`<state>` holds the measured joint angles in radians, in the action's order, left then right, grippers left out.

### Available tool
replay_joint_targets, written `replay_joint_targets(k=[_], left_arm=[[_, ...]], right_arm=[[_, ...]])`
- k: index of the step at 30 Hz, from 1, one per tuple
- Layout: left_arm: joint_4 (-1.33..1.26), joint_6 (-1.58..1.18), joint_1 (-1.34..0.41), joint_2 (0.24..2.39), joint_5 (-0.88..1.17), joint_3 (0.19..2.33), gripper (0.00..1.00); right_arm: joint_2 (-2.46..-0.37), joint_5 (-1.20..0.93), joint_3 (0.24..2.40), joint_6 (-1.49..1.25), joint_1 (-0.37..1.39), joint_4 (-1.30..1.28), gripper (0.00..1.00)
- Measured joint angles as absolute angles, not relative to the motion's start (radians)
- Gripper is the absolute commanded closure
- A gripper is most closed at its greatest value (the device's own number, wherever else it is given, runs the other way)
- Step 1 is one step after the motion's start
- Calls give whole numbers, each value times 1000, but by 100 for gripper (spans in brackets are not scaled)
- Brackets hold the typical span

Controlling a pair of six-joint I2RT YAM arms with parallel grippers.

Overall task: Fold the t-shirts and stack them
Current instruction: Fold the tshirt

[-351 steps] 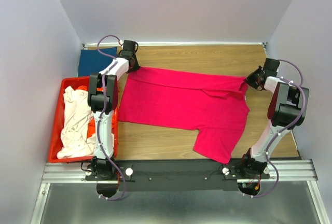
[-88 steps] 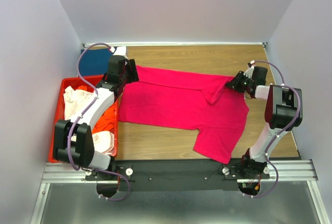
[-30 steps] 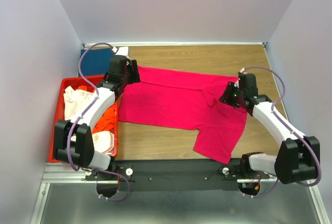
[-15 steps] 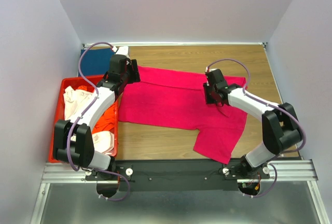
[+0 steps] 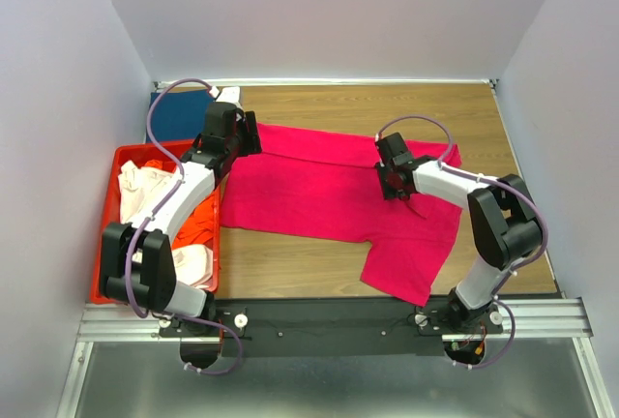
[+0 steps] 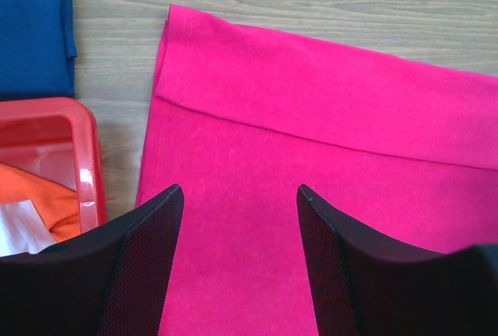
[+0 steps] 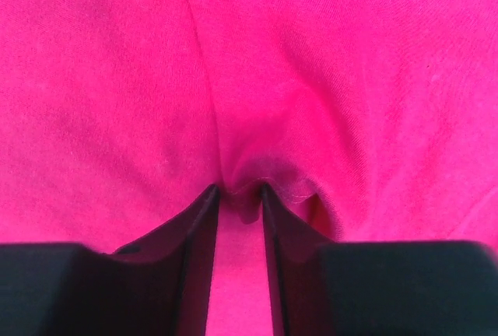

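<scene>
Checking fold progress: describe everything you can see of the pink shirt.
The pink shirt is soft plain magenta cloth, lying spread flat on the table, one sleeve toward the near edge. Its far edge is folded over in a band. The right gripper pinches a pucker near its middle-right; the left gripper stands open over its far left corner, beside the crate.

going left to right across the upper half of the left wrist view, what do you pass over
dark blue t-shirt -> bare strip of wooden table -> magenta-pink t-shirt
</scene>
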<state>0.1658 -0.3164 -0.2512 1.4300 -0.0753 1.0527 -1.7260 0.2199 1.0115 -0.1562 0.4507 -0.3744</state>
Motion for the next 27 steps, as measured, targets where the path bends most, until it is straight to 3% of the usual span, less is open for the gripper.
replay_joint_targets(k=[2, 6, 7, 14, 18, 27], left_arm=[[166, -316, -251, 1433, -75, 1053, 32], [166, -316, -251, 1438, -75, 1053, 32], [167, -316, -251, 1439, -75, 1053, 32], [167, -315, -251, 1440, -75, 1053, 32], [167, -314, -251, 1441, -75, 1053, 32], [167, -314, -251, 1441, -75, 1053, 32]], right_arm=[[-1726, 224, 1011, -155, 451, -374, 79], [-1726, 228, 1011, -156, 451, -375, 80], [-1726, 228, 1011, -156, 451, -375, 86], [-1691, 226, 1011, -155, 451, -382, 89], [-1666, 214, 1026, -157, 451, -405, 95], [-1671, 103, 1080, -210, 451, -441, 94]])
